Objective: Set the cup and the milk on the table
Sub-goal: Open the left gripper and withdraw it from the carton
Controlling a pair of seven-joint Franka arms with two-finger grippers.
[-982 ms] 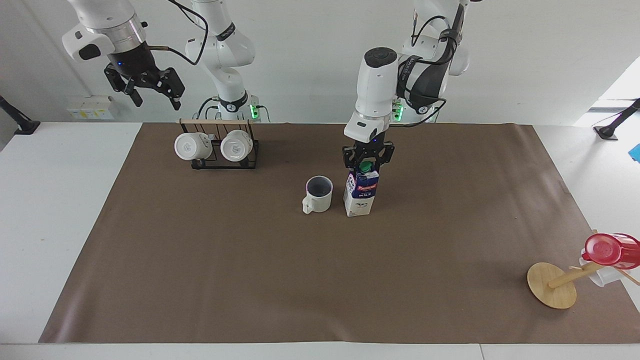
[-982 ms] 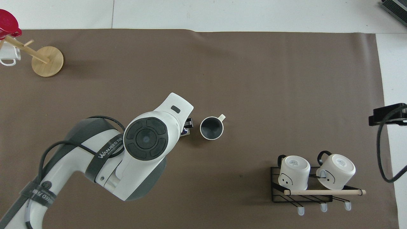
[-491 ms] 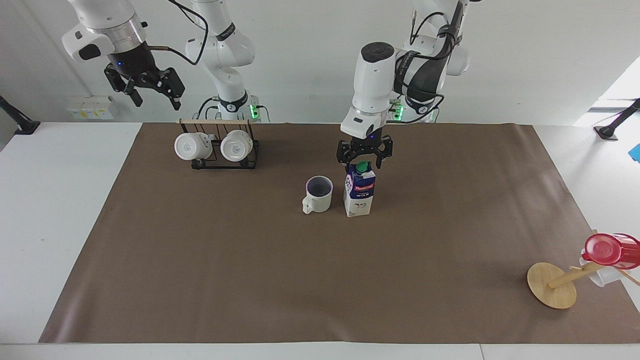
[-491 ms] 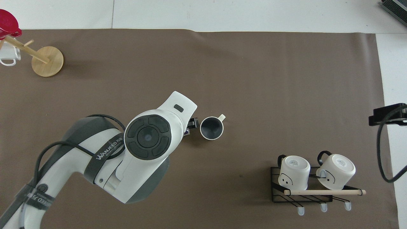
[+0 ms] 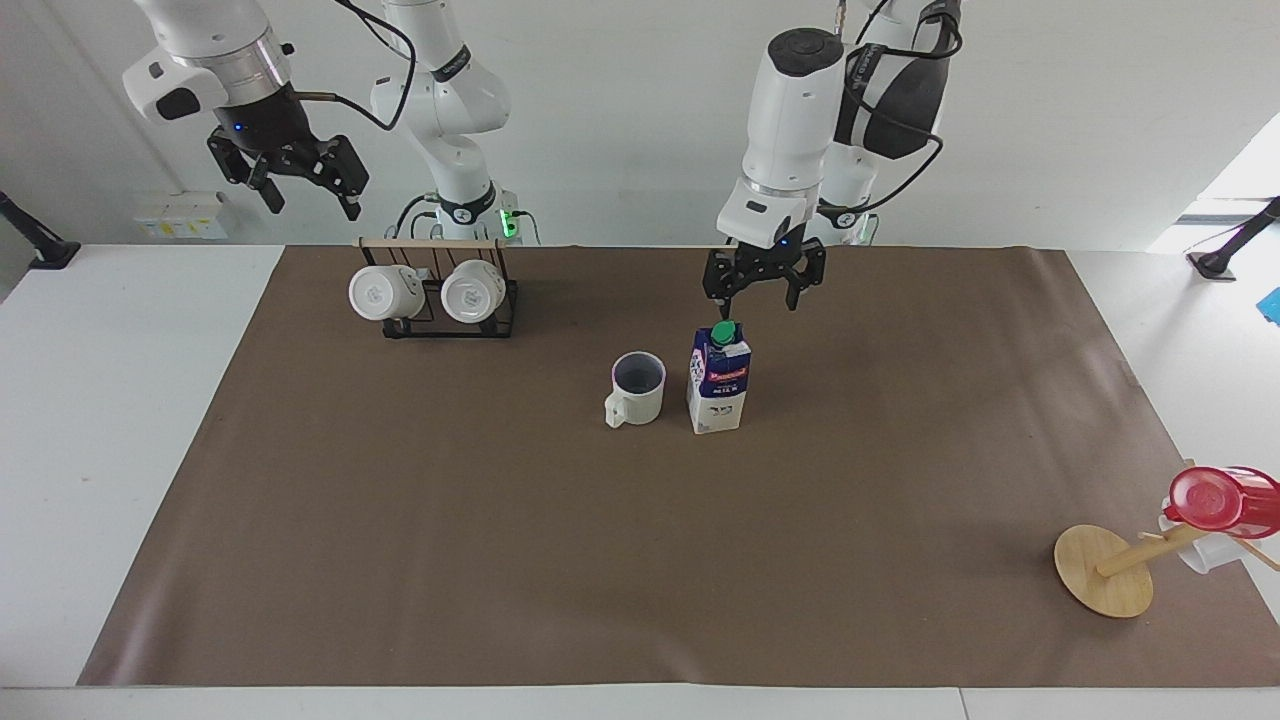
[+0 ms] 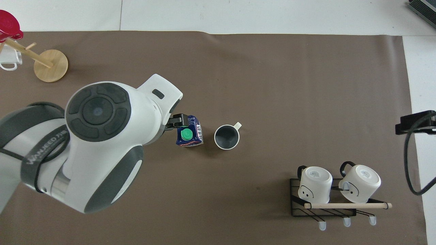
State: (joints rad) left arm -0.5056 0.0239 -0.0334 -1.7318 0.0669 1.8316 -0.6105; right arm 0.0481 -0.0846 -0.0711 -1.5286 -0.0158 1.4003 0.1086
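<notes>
The cup (image 5: 636, 388) stands upright on the brown mat of the table (image 5: 400, 520), handle pointing away from the robots; it also shows in the overhead view (image 6: 227, 136). The milk (image 5: 720, 378) stands upright beside it, toward the left arm's end, green cap up; it also shows in the overhead view (image 6: 189, 134). My left gripper (image 5: 762, 299) is open and empty, raised above the milk and a little off toward the left arm's end. In the overhead view only one finger (image 6: 177, 120) shows past the arm. My right gripper (image 5: 305, 196) is open and empty, high above the mug rack, waiting.
A black wire rack (image 5: 448, 300) with two black-handled white mugs stands near the right arm's base; it also shows in the overhead view (image 6: 335, 197). An upright wooden mug tree (image 5: 1108, 568) with a red cup (image 5: 1218, 500) stands at the left arm's end.
My left gripper has let go of the milk's top, opened, and risen up and away toward the left arm's end. The milk and cup have stayed put. The right arm has not moved.
</notes>
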